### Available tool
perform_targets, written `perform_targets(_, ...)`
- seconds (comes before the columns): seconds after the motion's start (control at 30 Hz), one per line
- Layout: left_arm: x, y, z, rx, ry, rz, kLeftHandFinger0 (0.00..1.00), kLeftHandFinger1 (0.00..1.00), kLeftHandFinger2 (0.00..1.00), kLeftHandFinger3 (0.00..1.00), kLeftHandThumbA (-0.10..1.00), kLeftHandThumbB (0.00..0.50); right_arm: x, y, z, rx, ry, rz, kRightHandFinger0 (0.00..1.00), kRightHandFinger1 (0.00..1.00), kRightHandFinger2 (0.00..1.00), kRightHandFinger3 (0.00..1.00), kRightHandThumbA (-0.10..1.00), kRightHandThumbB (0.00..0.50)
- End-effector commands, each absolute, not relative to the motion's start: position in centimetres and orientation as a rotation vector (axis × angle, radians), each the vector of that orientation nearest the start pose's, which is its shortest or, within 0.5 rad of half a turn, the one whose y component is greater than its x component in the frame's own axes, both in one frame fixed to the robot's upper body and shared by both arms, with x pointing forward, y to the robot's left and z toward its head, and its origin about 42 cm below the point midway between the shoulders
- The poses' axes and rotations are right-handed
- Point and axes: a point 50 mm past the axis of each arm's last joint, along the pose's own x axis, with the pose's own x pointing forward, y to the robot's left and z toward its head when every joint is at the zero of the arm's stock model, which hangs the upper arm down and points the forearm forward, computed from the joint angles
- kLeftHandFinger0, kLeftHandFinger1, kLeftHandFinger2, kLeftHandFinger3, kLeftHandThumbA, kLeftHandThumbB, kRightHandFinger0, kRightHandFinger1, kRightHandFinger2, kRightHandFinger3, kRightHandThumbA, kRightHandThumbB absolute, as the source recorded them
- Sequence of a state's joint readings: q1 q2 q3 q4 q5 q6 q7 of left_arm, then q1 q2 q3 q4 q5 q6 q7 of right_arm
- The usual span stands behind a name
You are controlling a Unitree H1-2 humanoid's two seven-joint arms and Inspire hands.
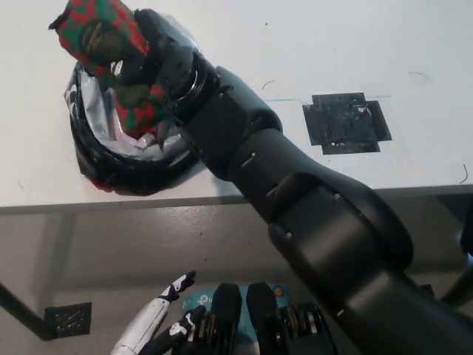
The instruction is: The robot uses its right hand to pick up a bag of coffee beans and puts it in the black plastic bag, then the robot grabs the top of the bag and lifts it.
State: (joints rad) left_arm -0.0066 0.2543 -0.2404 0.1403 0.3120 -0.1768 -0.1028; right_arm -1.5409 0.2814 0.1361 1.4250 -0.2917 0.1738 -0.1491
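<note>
1 bag of coffee beans point(100, 44) sat clamped in the black right hand point(144, 66), held over the open mouth of the black plastic bag point(111, 166). The coffee bag was red with dark green blotches and a round dark label on its upper face, its top edge tilted toward the far left; its lower end dipped inside the bag's rim, though whether it touched the lining could not be told. The black plastic bag stood on the white table point(295, 44) near the front edge, its top rolled down into a thick collar around a grey, shiny inside. The white left hand point(166, 325) rested low below the table edge, fingers apart, holding nothing. 1 dark square patch point(345, 123) marked the table to the right.
</note>
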Motion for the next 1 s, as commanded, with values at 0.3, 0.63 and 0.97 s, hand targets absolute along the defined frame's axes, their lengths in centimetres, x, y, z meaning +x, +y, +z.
perform_targets(0.3, 28.0, 21.7, 7.9, 0.572, -0.094, -0.443, 1.0, 1.0, 1.0, 1.0, 0.92, 0.18, 51.9, 10.7, 39.5, -0.624, -0.19, 0.311, 0.1, 0.26, 0.42, 0.69, -0.1, 0.146)
perform_targets(0.63, 28.3, 21.6, 8.4, 0.586, -0.12, -0.451, 1.0, 1.0, 1.0, 1.0, 0.95, 0.189, 52.4, 10.1, 39.7, -0.514, -0.094, 0.348, 1.0, 1.0, 1.0, 1.0, 0.67, 0.163)
perform_targets(0.97, 28.6, 21.5, 8.8, 0.586, -0.135, -0.451, 1.0, 1.0, 1.0, 1.0, 0.95, 0.189, 53.0, 8.9, 39.4, -0.563, -0.111, 0.327, 1.0, 1.0, 1.0, 1.0, 0.84, 0.188)
